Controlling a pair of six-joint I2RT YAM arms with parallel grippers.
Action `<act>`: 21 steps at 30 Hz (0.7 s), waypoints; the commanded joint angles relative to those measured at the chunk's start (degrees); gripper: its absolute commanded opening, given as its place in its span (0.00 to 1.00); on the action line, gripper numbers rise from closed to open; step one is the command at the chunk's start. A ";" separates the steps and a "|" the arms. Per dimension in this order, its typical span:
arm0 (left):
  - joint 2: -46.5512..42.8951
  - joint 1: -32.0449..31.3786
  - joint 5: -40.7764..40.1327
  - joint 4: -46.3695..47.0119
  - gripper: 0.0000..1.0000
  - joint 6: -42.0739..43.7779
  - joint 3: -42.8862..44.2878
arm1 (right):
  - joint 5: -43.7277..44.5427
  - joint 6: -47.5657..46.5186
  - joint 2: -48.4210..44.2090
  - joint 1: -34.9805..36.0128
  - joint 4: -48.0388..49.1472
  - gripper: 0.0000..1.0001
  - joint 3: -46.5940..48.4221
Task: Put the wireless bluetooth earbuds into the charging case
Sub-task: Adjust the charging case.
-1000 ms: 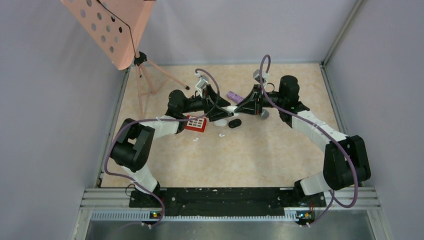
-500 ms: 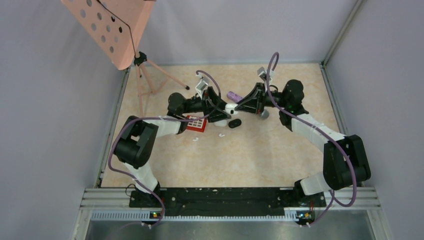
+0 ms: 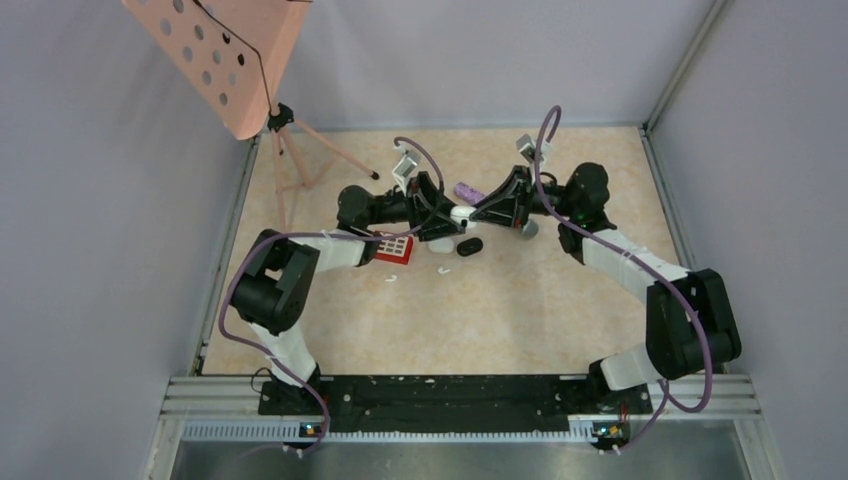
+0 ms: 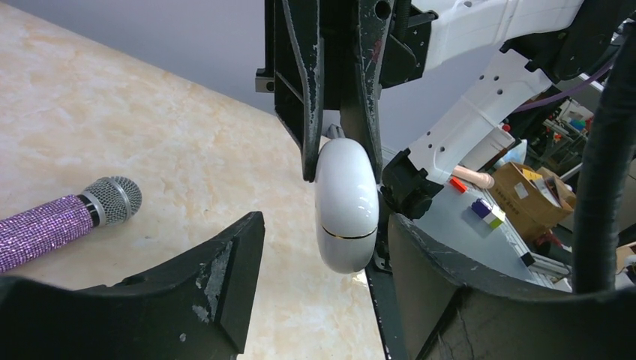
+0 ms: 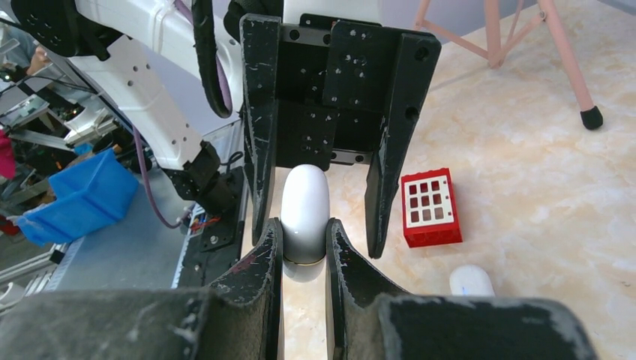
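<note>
top external, right end effector (image 3: 472,213): closed on the white charging case (image 3: 461,213), at the middle rear of the tabletop (image 3: 520,310).
top external, left end effector (image 3: 450,212): meets the right one tip to tip at the case.
top external, white earbud (image 3: 392,277): lies loose on the tabletop just in front of the red block (image 3: 393,246); a black case (image 3: 470,246) lies below the two end effectors.
left wrist, left end effector (image 4: 326,232): jaws wide open, one finger on each side of the case, a gap on both sides.
left wrist, white charging case (image 4: 346,206): lid shut, seam visible, pinched from above between the right end effector's fingers (image 4: 307,90), off the tabletop.
left wrist, purple microphone (image 4: 60,221): lies flat at the left.
right wrist, right end effector (image 5: 304,232): both fingers press the sides of the case's near end.
right wrist, left end effector (image 5: 316,240): spread open, straddling the case without contact.
right wrist, second white case (image 5: 471,281): on the tabletop near the red block.
</note>
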 commanded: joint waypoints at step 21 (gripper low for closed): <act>1.72 -1.07 0.88 5.23 0.42 -2.63 3.28 | 1.50 -0.47 0.03 -0.54 5.37 0.00 -1.10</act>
